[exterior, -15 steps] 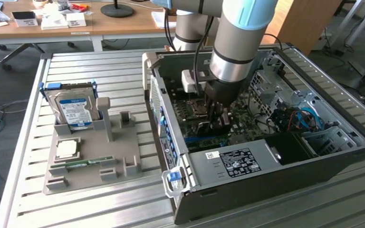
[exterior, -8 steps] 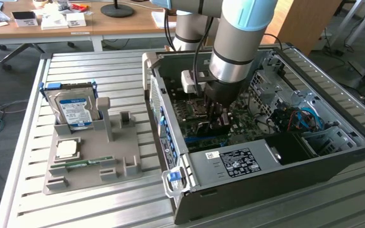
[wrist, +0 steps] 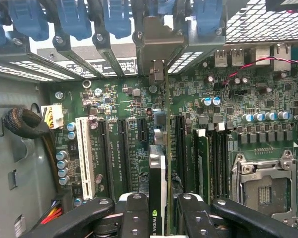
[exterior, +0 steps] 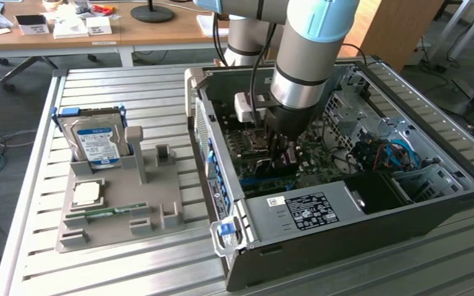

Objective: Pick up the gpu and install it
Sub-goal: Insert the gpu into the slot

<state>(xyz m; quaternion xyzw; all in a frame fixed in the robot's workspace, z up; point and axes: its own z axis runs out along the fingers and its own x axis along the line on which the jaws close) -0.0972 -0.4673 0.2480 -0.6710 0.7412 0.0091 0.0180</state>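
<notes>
As wrist view shows, hand (wrist: 161,222) grips gpu (wrist: 158,168)

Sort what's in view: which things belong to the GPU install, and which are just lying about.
Job in hand: gpu, gripped edge-on by the pincer; motherboard with its slots; open computer case.

Lying about: hard drive, processor chip and RAM stick, all on the grey holder.
</notes>
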